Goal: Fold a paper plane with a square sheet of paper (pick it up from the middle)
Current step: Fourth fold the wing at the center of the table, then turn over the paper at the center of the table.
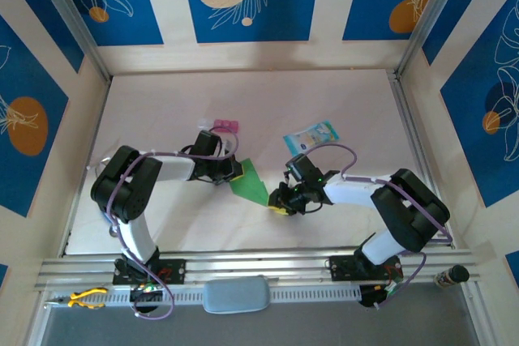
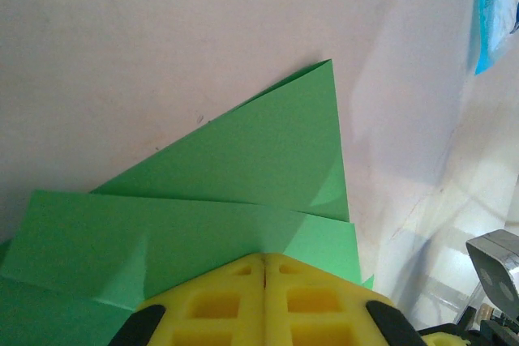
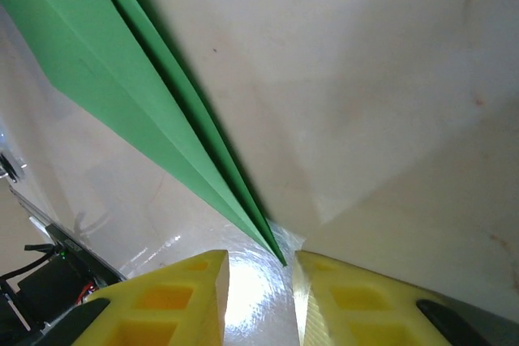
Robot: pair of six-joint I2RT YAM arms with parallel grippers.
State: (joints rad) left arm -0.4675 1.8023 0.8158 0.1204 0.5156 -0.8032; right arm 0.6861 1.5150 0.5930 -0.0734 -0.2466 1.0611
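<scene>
1. One yellow-handled tool lies on the front rail, at about 8 o'clock from the left arm's base.
2. There are two arms, each with one gripper. In the top view the left gripper sits at 10 o'clock from the paper. In its wrist view the left gripper has both yellow fingers pressed flat together with no gap, their tips on the paper's surface. I cannot tell whether a fold is nipped between them.
3. One small pink block rests on the table at 11 o'clock from the paper, just beyond the left wrist.
4. One green sheet of paper lies between the two grippers, creased into a pointed shape. The left wrist view shows the paper as overlapping folded layers with one corner at 12 o'clock. The right wrist view shows it as a slim stacked wedge narrowing to a tip at 5 o'clock.
5. The right gripper is at 4 o'clock from the paper. Up close, the right gripper has its fingers parted with bare table showing between them, and the paper's tip ends at the mouth of that gap, not clamped.
6. One pale blue printed packet lies at 2 o'clock from the paper, apart from it, and its edge also shows in the left wrist view.
</scene>
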